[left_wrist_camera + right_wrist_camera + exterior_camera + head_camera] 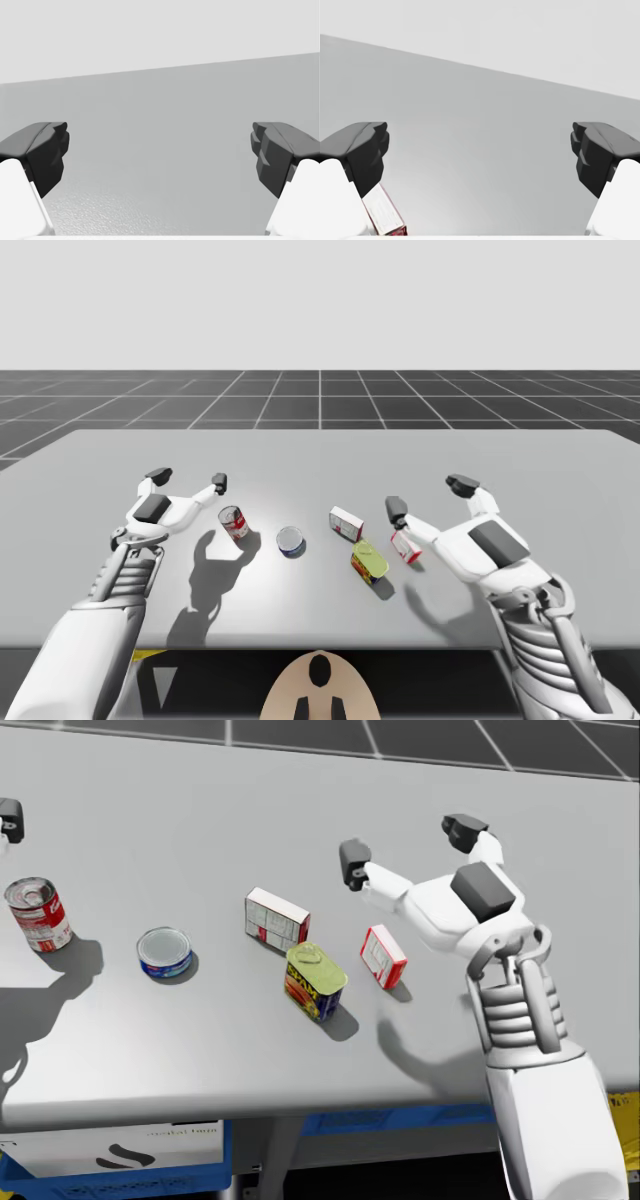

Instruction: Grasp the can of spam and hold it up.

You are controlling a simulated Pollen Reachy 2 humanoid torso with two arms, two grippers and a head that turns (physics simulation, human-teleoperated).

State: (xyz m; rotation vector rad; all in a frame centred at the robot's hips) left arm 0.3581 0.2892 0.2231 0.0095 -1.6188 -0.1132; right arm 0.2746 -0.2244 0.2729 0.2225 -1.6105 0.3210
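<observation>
Reaching step pending: right tool (408, 842) released, hovering near spam can (315, 982); next, centre it over the can, avoiding red box (383, 956).

Bright, even render light. The source sits high beyond the far edge of the table (560, 470) and a little to my left, as every shadow in the high view falls toward the near edge and slightly rightward. Soft-edged grey shadows lie beside my left arm (120, 570) and right arm (530, 610), with shorter, darker ones touching the red-and-white can (233, 523) and the can of spam (369, 562); the tabletop is palest around the red-and-white can. Left wrist view: the tabletop grades from flat grey far off to a lighter, grainy patch nearest the camera, under a plain pale backdrop.
</observation>
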